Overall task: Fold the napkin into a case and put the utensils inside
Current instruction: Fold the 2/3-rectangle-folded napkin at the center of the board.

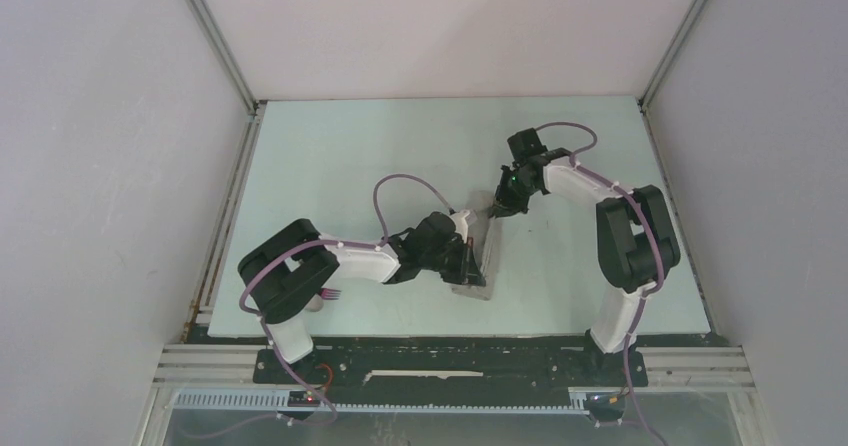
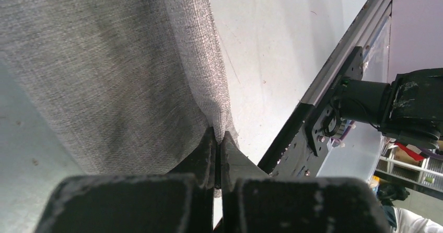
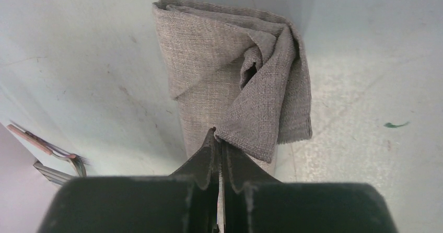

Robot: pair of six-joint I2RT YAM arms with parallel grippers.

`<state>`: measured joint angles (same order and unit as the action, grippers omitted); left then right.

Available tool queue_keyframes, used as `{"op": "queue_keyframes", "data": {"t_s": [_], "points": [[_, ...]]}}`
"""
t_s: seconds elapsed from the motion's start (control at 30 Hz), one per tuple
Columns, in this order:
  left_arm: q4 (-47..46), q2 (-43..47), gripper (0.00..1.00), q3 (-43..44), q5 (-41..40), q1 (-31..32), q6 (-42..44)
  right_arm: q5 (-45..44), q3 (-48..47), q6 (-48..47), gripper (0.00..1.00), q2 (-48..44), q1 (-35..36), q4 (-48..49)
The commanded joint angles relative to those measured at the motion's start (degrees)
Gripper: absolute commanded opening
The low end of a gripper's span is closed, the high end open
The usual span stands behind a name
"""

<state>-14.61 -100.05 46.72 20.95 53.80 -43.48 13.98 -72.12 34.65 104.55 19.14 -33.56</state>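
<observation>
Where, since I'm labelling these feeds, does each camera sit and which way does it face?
Top external: above and behind the bases, looking down on the table; left arm and right arm show, meeting at the napkin.
Left wrist: on the left arm, looking along its shut jaws pinching the napkin's edge.
Right wrist: on the right arm, looking along its shut jaws at the folded napkin; utensils at left.
Shared: all three show the napkin.

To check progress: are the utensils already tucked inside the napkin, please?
No, the utensils lie on the table, apart from the napkin.
</observation>
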Motion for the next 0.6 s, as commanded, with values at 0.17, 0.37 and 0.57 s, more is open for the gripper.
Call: {"op": "queue_keyframes", "data": {"t_s": [0.17, 0.37, 0.57], "points": [[-7.22, 2.72, 0.02, -6.1, 3.68, -1.87, -1.65, -5.95, -12.19, 1.5, 0.0, 8.07, 4.14, -5.65], [-7.3, 5.05, 0.1, -8.12, 2.95, -2.48, -1.22, -6.76, -16.56, 2.39, 0.0, 11.33, 6.15, -7.61], [-3.41, 10.63, 0.36, -8.73, 1.48, -3.27, 0.17, -7.1, -17.75, 3.98, 0.0, 13.37, 8.04, -7.8]]}}
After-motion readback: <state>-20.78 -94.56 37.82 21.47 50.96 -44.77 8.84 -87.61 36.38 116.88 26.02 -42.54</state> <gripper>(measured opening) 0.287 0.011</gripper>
